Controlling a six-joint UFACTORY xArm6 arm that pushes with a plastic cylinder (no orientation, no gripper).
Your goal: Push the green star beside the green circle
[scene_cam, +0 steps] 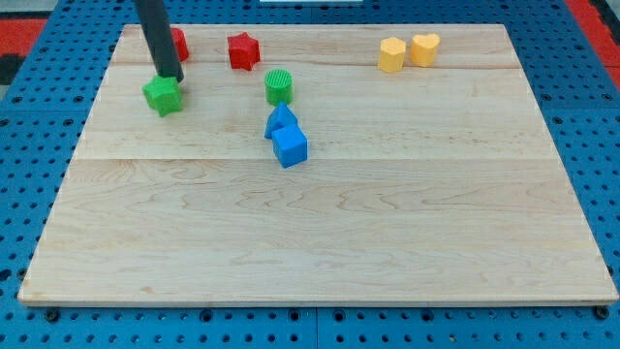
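Green star (163, 95) – my tip (170, 79) touching its top

The wooden board (320, 242) is carrying every block in its upper half. My tip (170, 78) is resting at the upper-right edge of the green star (163, 96), toward the view's top left. The green circle (279, 87) is sitting well apart to the star's right. Above and between them the red star (243, 50) is lying, and another red block (179, 45), its shape perhaps hidden by the rod, is sitting to that star's left. Just below the circle, the blue triangle (281, 119) is touching the blue cube (290, 146) beneath it. Two yellow blocks, one (391, 55) left of the other (424, 48), are sitting together at the view's top right.
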